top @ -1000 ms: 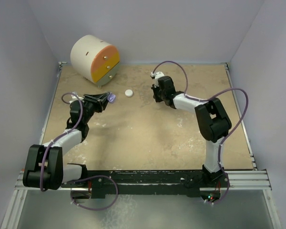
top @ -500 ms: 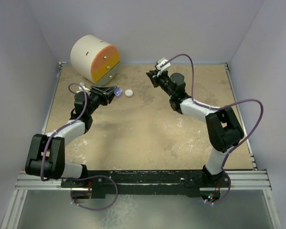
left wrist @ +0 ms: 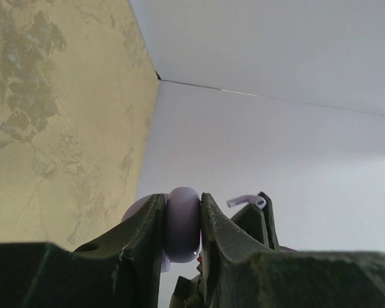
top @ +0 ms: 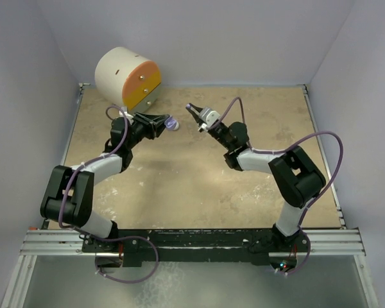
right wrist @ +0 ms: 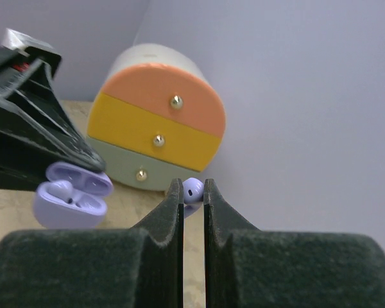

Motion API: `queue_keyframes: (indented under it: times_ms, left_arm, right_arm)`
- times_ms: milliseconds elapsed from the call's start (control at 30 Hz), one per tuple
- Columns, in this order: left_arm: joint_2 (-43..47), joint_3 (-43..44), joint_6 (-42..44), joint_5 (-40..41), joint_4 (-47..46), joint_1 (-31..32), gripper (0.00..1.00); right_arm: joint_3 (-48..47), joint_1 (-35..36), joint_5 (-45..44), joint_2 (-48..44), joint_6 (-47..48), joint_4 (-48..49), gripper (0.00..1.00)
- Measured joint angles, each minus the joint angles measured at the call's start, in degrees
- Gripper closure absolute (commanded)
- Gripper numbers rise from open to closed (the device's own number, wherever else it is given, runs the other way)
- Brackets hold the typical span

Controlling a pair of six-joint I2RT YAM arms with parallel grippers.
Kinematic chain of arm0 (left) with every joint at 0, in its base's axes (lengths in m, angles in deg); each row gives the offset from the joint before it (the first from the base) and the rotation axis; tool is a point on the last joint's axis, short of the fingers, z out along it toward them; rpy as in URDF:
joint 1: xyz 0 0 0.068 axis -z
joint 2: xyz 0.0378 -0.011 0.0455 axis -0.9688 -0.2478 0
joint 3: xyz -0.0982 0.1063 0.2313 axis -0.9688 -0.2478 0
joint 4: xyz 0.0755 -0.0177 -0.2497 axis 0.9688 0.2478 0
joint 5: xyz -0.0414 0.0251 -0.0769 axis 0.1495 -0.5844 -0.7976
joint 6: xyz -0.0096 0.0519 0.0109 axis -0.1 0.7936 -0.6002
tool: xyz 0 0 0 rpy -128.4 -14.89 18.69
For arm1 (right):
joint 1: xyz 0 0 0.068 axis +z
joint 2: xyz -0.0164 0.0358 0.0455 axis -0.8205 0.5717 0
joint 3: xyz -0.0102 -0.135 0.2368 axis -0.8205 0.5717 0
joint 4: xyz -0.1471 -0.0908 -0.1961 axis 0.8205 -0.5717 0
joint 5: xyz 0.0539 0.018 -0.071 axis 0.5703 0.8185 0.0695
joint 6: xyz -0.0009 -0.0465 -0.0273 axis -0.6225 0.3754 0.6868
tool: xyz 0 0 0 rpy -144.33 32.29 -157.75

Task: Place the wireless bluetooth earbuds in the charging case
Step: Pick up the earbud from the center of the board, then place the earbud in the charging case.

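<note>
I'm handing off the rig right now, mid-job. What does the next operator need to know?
Left gripper: shut on the lilac charging case, lid open.
Right gripper: shut on a purple earbud at its fingertips, facing the case, apart from it.
Done: both things gripped; a second earbud seems already seated in the case, hard to be sure.
Left: carry the held earbud across and seat it in the free slot.

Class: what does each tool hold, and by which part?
Left tool clamps the open lilac charging case by its lid. Right tool pinches a purple earbud; gripped part hidden.
</note>
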Motion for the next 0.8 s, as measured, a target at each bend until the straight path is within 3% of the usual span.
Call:
queue_keyframes:
  times_ms: [233, 800]
  left_arm:
    - [-2.29, 1.70, -0.09, -1.16, 0.02, 0.61, 1.00]
    - [-4.07, 4.70, -0.72, -2.38, 0.02, 1.97, 1.00]
  right_arm:
    - [2.91, 2.05, 2.56, -0.42, 6.27, 8.66, 1.00]
    - [3.06, 2.38, 7.82, -0.42, 9.75, 10.27, 1.00]
